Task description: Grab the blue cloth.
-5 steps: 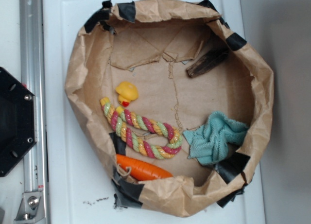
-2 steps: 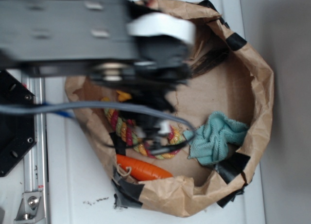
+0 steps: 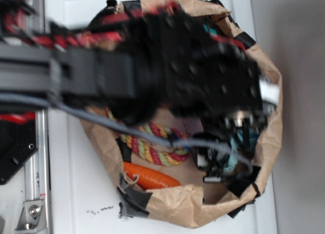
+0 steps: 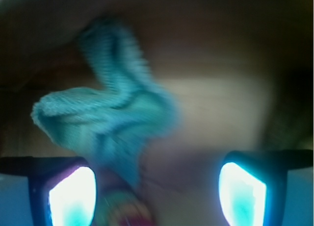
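1. Blue cloth (image 4: 105,118) is the task's thing, yet the largest thing on show is the white surface (image 3: 71,193), which fills the exterior view under a grey strip along its right edge.
2. A metal rail (image 3: 35,188) runs down the left side of the surface, beside a black plate (image 3: 15,153).
3. The robot arm (image 3: 152,71) stretches in from the left, blurred, and covers most of the paper bag (image 3: 188,206), whose crumpled brown rim is patched with black tape.
4. Inside the bag lies a pink, yellow and green braided rope (image 3: 155,147); an orange carrot toy (image 3: 150,177) rests just below it at the lower wall.
5. The blue cloth sits crumpled at the bag's right side, mostly hidden under the arm.
6. The fingers (image 4: 157,189) stand wide apart with nothing between them; in the wrist view the cloth lies ahead and to the left, apparently not touched.
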Tool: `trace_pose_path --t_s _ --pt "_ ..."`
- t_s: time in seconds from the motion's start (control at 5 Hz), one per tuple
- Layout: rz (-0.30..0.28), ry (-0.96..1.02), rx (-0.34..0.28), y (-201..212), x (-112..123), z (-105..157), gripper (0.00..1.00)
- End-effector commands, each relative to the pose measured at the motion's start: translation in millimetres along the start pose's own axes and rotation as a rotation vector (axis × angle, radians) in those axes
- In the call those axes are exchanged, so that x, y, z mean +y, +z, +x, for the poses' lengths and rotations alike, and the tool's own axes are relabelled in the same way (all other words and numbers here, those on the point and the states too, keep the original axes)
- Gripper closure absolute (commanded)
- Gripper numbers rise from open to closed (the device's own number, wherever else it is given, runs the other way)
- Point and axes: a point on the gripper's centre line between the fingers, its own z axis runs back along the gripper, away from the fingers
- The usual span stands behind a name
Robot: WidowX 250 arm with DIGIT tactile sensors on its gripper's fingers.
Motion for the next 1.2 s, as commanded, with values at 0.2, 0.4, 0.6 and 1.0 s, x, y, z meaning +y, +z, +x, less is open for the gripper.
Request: trace_pose_path --t_s 0.2,0.4,0.6,1.0 --pt "-0.048 -0.165 -0.096 -25.2 -28.6 19.1 1.00" --pt "-0.055 -0.162 -0.096 -22.1 -27.6 17.4 1.00" --pt "-0.050 -0.156 -0.094 -21.4 -27.9 16.8 1.00" --pt "-0.043 -0.115 -0.155 10.7 -14.9 6.3 1.00"
